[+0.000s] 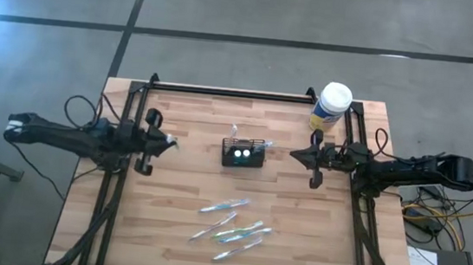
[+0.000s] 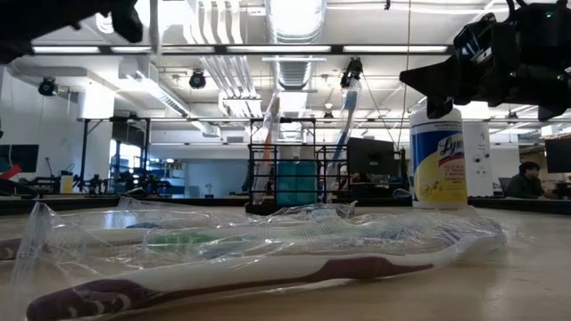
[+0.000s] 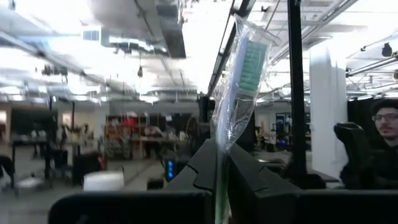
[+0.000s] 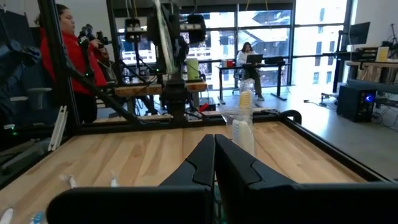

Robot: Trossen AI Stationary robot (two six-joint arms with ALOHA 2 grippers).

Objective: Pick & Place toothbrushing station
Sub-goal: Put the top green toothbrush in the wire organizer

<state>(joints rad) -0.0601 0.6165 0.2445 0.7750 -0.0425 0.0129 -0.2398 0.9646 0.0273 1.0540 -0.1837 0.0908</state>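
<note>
Wrapped toothbrushes lie scattered on the near half of a pale wood-plank table, five or so in clear plastic sleeves, their handles in purple, green and blue. In the low view the nearest, a purple-handled brush, stretches across the foreground under crinkled film.

At mid-table stands the toothbrushing station, a small black slatted caddy, upright, with toothbrushes rising from it and two round pale-capped items seen from above inside it. It sits between the two arms, apart from both.

The left gripper hangs above the table's left side, level with the caddy, its fingers pressed together on a wrapped green-bristled toothbrush that stands up between them in its clear sleeve. The right gripper hangs above the table's right side, facing the caddy, its fingers pressed together with nothing between them.

At the far right corner a disinfectant-wipes canister, white-lidded and yellow-labelled, stands upright just inside the black frame rail that edges the table.

Beyond lies a concrete floor and an open workshop with exposed ceiling ducts, strip lights, desks and large windows. A person in a red top stands behind the left arm; another person sits at a far desk.
</note>
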